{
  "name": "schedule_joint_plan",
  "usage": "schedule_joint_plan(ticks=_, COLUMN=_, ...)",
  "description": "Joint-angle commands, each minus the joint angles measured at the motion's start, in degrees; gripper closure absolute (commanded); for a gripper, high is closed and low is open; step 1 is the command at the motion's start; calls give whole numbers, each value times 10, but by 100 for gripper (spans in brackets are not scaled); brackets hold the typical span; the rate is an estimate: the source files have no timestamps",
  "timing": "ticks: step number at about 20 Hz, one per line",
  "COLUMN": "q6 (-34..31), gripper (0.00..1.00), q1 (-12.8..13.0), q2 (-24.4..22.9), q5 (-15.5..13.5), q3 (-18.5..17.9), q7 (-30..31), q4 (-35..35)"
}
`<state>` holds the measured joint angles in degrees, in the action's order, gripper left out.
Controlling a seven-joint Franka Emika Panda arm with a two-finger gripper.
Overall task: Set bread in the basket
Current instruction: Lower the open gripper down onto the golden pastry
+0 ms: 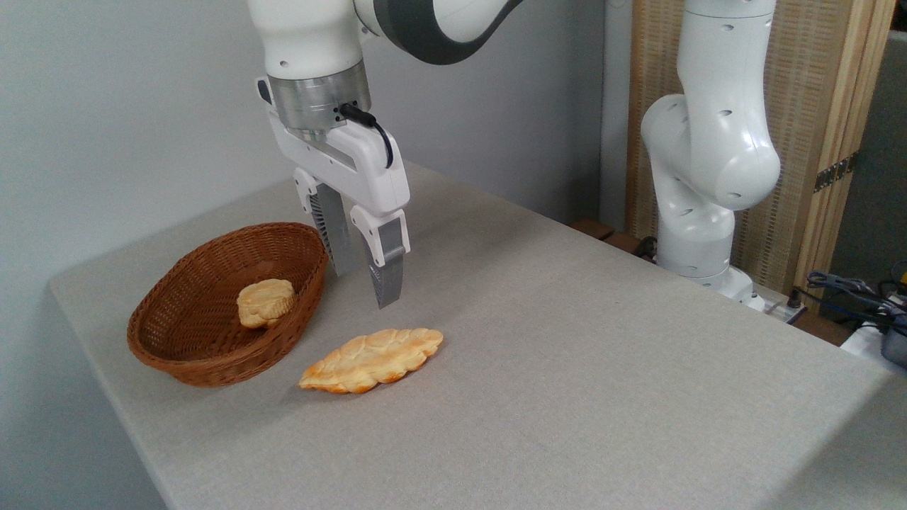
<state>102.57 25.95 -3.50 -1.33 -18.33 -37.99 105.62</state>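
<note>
Bread [370,360] unobstructed, arm top cropped

The arm reaches down from the top, its gripper [367,287] pointing straight down with fingers [387,275] apart and empty, hovering just right of the basket [212,354].

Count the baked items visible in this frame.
2. A small round bun lies inside the basket; the long braided bread lies on the table, right of the basket. None seems hidden.
</note>
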Motion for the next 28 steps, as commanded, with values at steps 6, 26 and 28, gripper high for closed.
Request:
schedule_joint_plan(ticks=6, q6=-11, gripper=0, q1=4, q2=0, q5=-7, q3=-6, q7=-6, q4=-7)
schedule_joint_plan(ticks=26, q6=66, gripper=0, q1=12, q2=5, q5=-2, q3=1, q7=-92, q4=77)
schedule_joint_plan(ticks=28, q6=117, gripper=0, q1=12, q2=1, q5=-2, q3=1, q7=-94, q4=116)
